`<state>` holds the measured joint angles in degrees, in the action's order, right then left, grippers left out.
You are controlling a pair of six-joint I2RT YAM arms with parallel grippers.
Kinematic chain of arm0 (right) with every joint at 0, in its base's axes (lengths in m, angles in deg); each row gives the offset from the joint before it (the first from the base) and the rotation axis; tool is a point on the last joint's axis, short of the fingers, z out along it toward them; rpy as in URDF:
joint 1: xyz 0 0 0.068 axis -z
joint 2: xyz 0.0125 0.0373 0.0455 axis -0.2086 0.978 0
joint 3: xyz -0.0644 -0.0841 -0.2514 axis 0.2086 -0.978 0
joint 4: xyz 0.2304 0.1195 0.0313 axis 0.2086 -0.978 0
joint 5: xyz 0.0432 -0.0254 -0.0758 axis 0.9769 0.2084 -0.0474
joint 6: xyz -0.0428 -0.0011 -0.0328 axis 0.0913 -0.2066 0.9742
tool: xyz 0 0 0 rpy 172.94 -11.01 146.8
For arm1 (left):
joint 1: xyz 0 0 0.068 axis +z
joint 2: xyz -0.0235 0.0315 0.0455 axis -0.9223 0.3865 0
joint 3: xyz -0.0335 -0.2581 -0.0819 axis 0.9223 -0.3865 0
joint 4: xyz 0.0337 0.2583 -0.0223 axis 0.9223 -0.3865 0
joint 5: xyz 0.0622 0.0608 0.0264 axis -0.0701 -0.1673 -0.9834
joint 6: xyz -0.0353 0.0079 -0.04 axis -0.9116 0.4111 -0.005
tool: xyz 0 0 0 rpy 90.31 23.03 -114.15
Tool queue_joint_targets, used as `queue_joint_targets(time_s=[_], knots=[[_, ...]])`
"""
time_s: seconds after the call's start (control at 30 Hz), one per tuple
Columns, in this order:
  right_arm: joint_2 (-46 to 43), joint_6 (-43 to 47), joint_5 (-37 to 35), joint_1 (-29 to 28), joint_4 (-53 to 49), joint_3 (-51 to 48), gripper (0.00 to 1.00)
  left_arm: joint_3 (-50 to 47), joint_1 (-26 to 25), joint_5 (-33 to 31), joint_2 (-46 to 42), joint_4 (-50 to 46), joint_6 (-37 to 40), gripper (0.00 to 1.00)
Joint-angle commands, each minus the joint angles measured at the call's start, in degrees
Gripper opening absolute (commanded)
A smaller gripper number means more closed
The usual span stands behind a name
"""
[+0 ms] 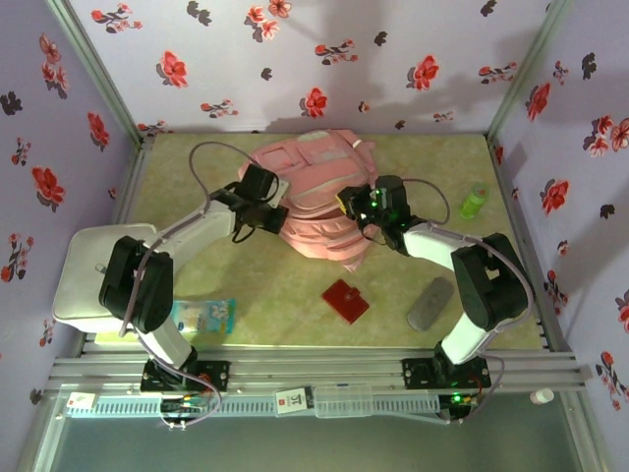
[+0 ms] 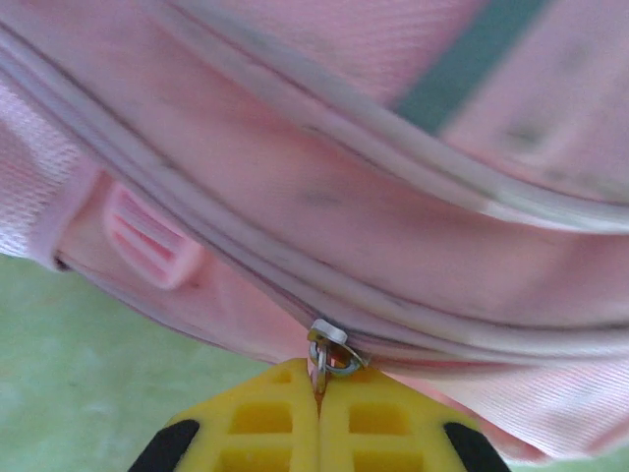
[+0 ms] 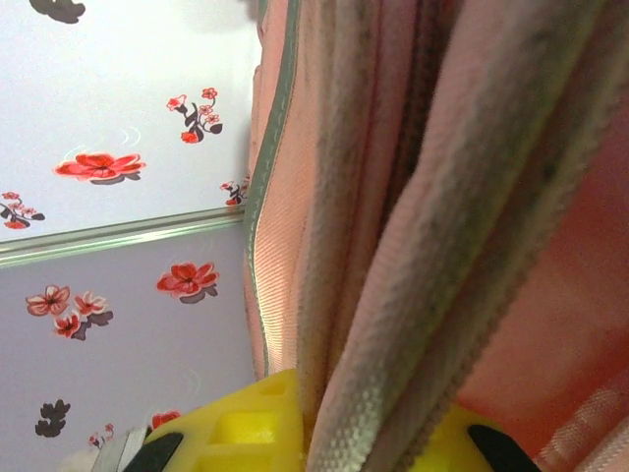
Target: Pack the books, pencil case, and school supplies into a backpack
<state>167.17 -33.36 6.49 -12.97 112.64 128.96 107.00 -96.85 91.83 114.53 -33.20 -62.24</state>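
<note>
Our left gripper pinches the zip pull tight. Our right gripper clamps a fabric edge of the backpack, which lies far-middle on the table. If we tug unevenly, the small pull may slip out, or the backpack may drag.

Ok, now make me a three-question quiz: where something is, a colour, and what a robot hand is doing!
1. What colour is the backpack? A) blue B) pink C) green
2. Where is the red square piece? A) on the backpack B) on the wall C) on the table, left of the grey pouch
3. What are the left gripper's jaws doing? A) shut on the zip pull B) wide open C) holding a book
Answers: B, its fabric is pale pink; C, it lies flat on the table; A, they meet on the metal ring.
</note>
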Motion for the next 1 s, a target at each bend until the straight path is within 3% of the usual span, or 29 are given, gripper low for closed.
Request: queue_joint_targets(time_s=[0.0, 0.4, 0.73, 0.8, 0.97], knots=[[-2.4, 2.9, -2.1, 1.9, -0.1, 0.9, 0.10, 1.0, 2.7, -5.2, 1.1, 1.0, 3.3, 0.00], [2.6, 1.3, 0.4, -0.7, 0.6, 4.7, 0.12, 12.0, 8.6, -4.1, 10.6, 3.3, 1.9, 0.00], [12.5, -0.3, -0.9, -7.6, -0.9, 15.1, 0.19, 16.5, 11.5, -2.5, 14.1, 2.8, 0.9, 0.00], [13.1, 0.0, -1.3, -8.1, -2.4, 15.8, 0.25, 16.3, 12.3, -2.6, 13.5, 2.5, -0.2, 0.06], [6.4, 8.3, -6.0, -7.4, -13.6, 13.3, 0.49, 12.4, 13.5, -3.0, 7.9, 1.7, -3.9, 0.36]])
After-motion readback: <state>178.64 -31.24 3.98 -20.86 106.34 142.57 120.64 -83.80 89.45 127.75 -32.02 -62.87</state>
